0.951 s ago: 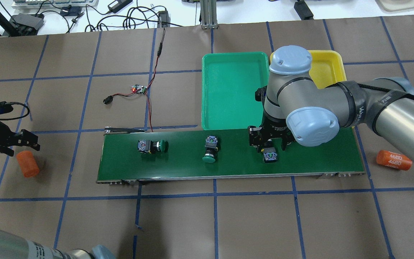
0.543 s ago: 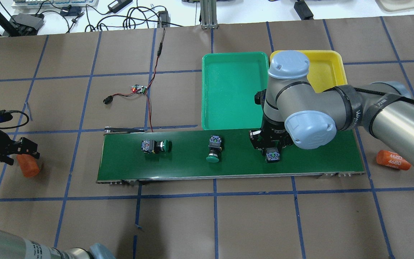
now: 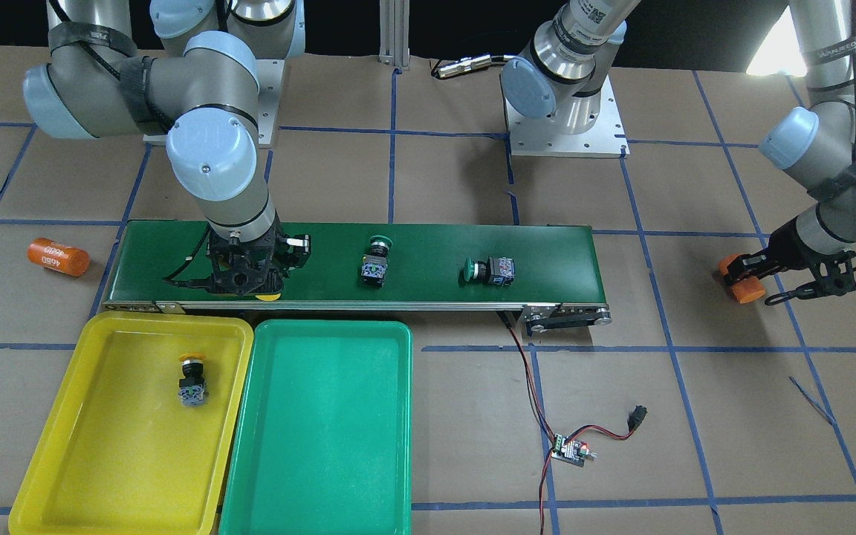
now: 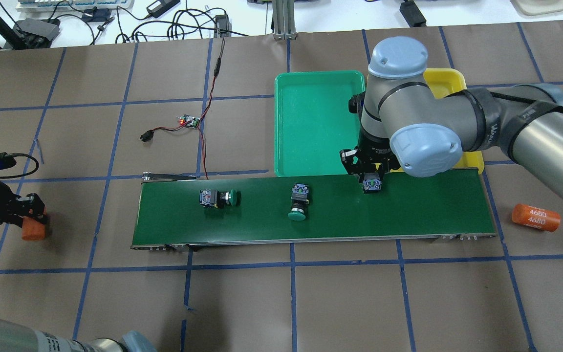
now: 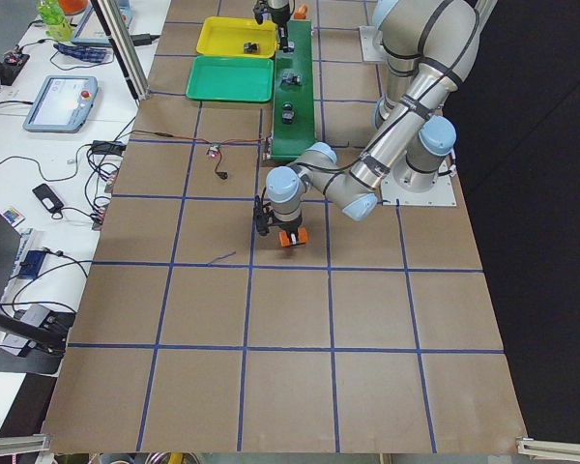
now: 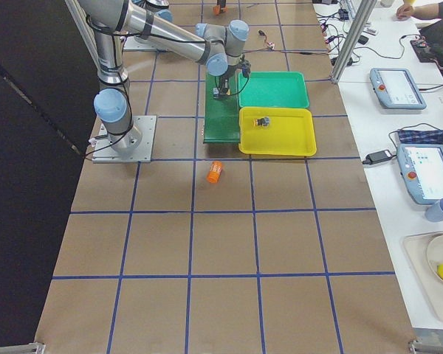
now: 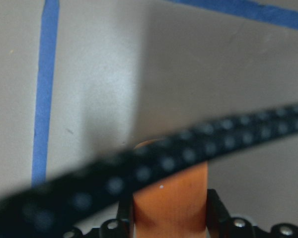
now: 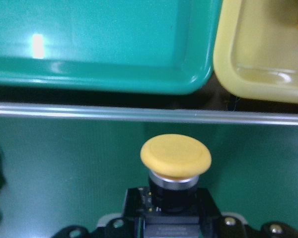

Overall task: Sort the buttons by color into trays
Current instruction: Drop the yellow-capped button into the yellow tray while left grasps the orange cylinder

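My right gripper [image 4: 370,177] is shut on a yellow button [image 8: 176,155], holding it just above the belt's far edge, beside the corner where the green tray [image 4: 311,127] meets the yellow tray [image 4: 450,88]. In the front view its yellow cap [image 3: 269,297] peeks out under the right gripper [image 3: 246,279]. Another yellow button [image 3: 192,379] lies in the yellow tray [image 3: 49,446]. Two green buttons [image 4: 220,198] [image 4: 299,201] lie on their sides on the belt. Far to the left, my left gripper [image 4: 27,215] is closing on an orange cylinder [image 7: 171,198].
The long dark-green conveyor belt [image 4: 408,215] runs across the table in front of the trays. A second orange cylinder [image 4: 535,217] lies right of the belt. A small circuit board [image 4: 189,121] with red and black wires sits left of the green tray.
My right gripper closed on the yellow button and carried it toward the belt's far edge. Both green buttons drifted right on the belt. My left gripper came down over the orange cylinder.
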`<move>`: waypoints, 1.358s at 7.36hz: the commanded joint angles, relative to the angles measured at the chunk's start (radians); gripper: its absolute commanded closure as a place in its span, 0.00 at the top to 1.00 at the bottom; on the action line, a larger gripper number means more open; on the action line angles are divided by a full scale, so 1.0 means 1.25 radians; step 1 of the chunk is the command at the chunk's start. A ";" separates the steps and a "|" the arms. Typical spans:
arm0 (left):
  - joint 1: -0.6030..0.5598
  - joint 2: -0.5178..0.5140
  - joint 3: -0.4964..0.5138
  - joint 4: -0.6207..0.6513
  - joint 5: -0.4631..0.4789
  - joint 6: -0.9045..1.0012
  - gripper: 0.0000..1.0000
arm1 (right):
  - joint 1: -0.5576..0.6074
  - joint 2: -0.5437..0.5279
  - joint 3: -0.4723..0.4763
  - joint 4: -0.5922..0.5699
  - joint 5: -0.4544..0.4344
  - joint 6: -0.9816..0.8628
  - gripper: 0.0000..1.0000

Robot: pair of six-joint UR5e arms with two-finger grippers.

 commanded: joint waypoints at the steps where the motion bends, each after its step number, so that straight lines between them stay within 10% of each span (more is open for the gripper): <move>1: -0.085 0.072 0.002 -0.019 0.007 0.000 0.00 | -0.028 0.080 -0.106 0.005 -0.042 -0.041 0.21; 6: -0.412 0.236 0.001 -0.200 -0.033 -0.155 0.00 | -0.144 0.203 -0.177 -0.011 -0.018 -0.243 0.23; 10: -0.589 0.211 -0.030 -0.188 -0.082 -0.388 0.00 | -0.150 0.201 -0.176 -0.022 0.014 -0.263 0.84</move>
